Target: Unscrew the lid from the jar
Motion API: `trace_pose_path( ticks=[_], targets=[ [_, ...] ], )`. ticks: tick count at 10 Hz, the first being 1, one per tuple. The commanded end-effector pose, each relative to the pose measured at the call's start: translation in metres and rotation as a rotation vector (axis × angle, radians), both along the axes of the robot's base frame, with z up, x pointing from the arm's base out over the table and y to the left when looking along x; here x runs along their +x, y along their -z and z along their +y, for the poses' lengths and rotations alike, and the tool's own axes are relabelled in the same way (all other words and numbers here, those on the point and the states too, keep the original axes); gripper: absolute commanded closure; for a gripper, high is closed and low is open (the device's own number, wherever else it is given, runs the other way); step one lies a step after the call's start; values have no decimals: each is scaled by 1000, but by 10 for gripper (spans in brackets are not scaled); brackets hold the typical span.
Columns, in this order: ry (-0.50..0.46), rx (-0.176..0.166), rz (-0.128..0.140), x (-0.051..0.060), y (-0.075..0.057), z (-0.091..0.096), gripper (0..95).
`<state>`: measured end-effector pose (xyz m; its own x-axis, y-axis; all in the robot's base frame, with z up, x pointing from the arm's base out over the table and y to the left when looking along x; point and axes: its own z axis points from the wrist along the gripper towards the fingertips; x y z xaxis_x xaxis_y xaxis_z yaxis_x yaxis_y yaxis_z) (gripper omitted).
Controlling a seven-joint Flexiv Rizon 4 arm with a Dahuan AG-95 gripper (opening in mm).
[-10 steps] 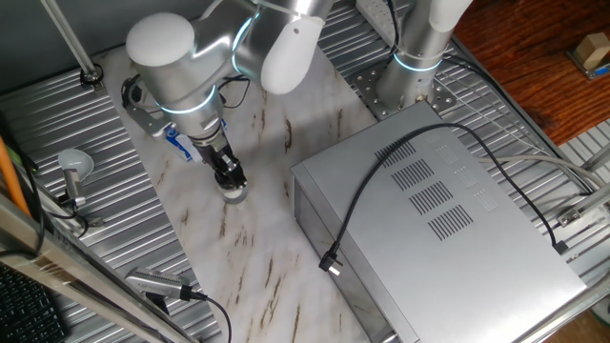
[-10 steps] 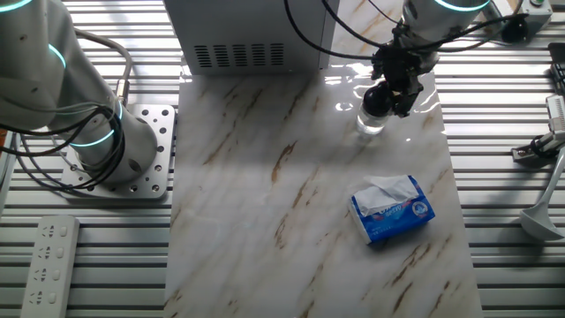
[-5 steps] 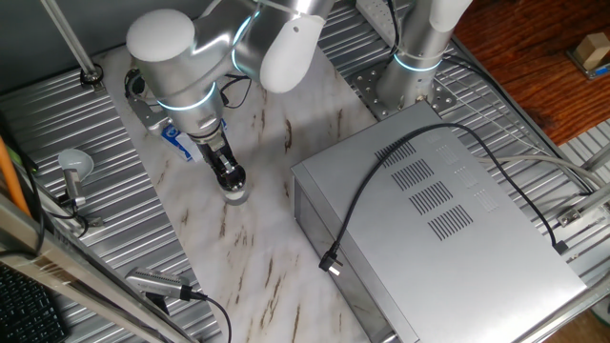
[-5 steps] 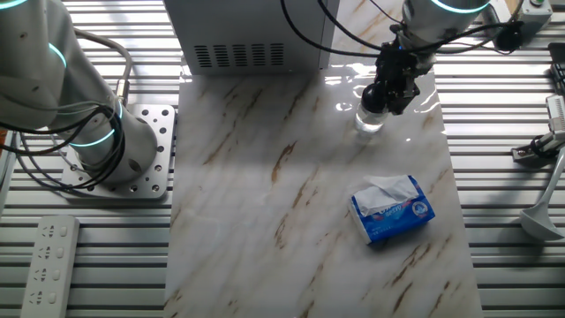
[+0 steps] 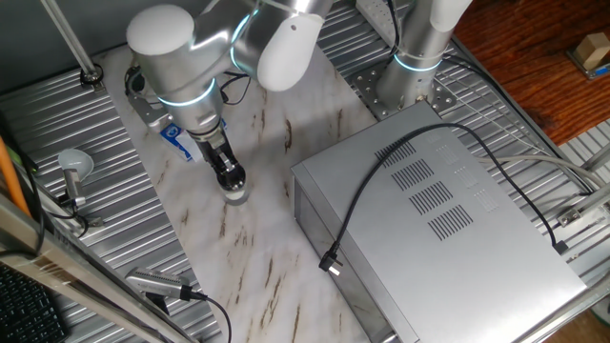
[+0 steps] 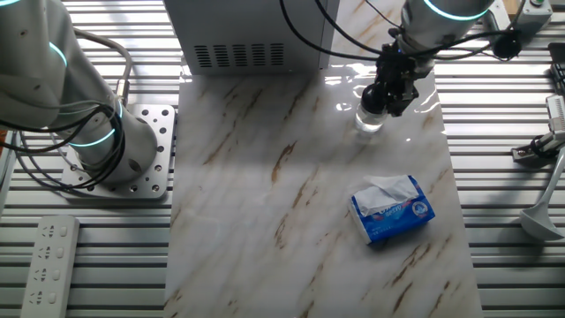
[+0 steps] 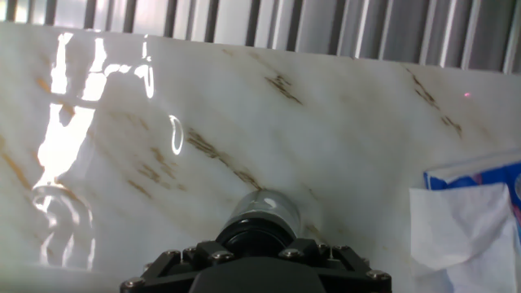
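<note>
The jar [image 6: 368, 122] stands upright on the marbled counter [image 6: 265, 194], near the far corner of the slab in the other fixed view, just in front of the grey metal box [image 5: 429, 219]. Its clear body shows below the claw in both fixed views and again in the hand view [image 7: 262, 210]. The lid [image 7: 254, 234] sits on top of the jar, seen in the hand view as a dark ring directly ahead of the claw housing. The claw [image 6: 386, 95] points straight down over the jar, with its black fingers closed in against the lid on both sides, gripping it. The silver arm [image 5: 176, 67] rises from the claw toward its base on the ribbed metal surround. A blue-and-white tissue packet [image 6: 392, 208] lies flat on the counter, well apart from the jar, on the side away from the box. A black cable [image 5: 381, 181] runs across the top of the box.
</note>
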<state>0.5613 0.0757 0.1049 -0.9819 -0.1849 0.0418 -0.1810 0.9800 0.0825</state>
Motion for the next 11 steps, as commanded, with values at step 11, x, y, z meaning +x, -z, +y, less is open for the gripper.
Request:
trace_pose_path(
  ticks=[11],
  targets=[
    [103, -13, -49, -1, 5, -1, 190]
  ],
)
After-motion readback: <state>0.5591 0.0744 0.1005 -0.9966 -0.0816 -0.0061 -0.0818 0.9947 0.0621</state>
